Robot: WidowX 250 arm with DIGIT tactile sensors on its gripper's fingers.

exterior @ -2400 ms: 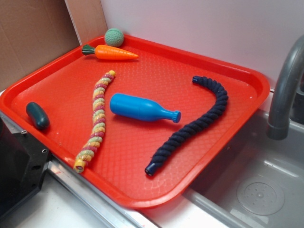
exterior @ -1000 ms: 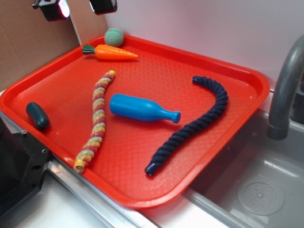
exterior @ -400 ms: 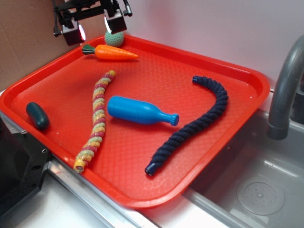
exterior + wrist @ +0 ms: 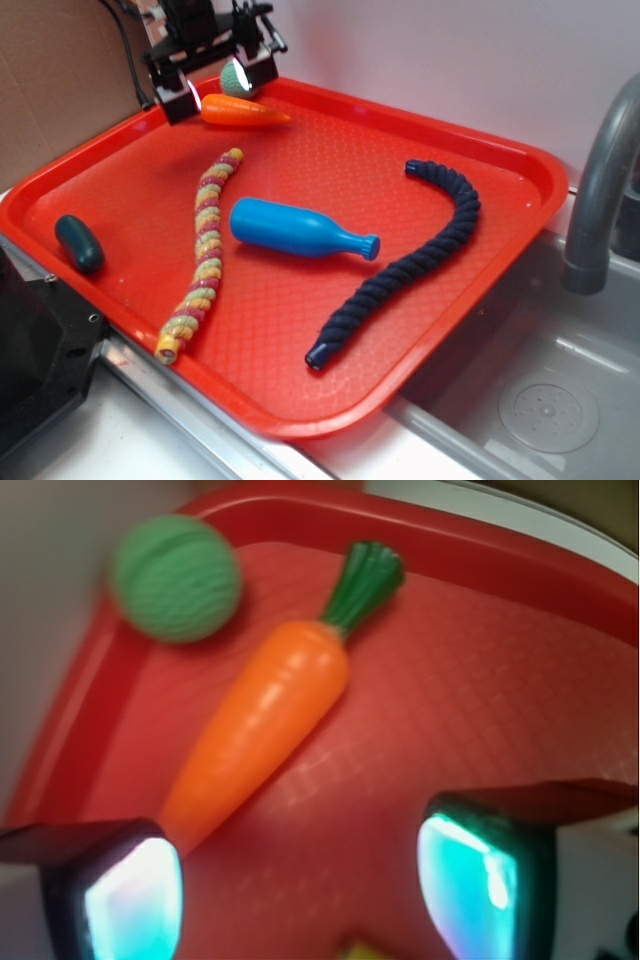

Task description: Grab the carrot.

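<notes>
One carrot (image 4: 265,720), one green ball (image 4: 176,577), two ropes (image 4: 203,252).

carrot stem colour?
Dark green stem on the orange carrot; clearest in the wrist view.

the carrot (image 4: 245,111) lies in the tray's (image 4: 520,160) far left corner, hemmed by the green ball (image 4: 236,78) just beside its stem and the raised rim. bare tray floor lies open to its right and near side; the gripper (image 4: 222,80) hovers with jaws parted.
</notes>
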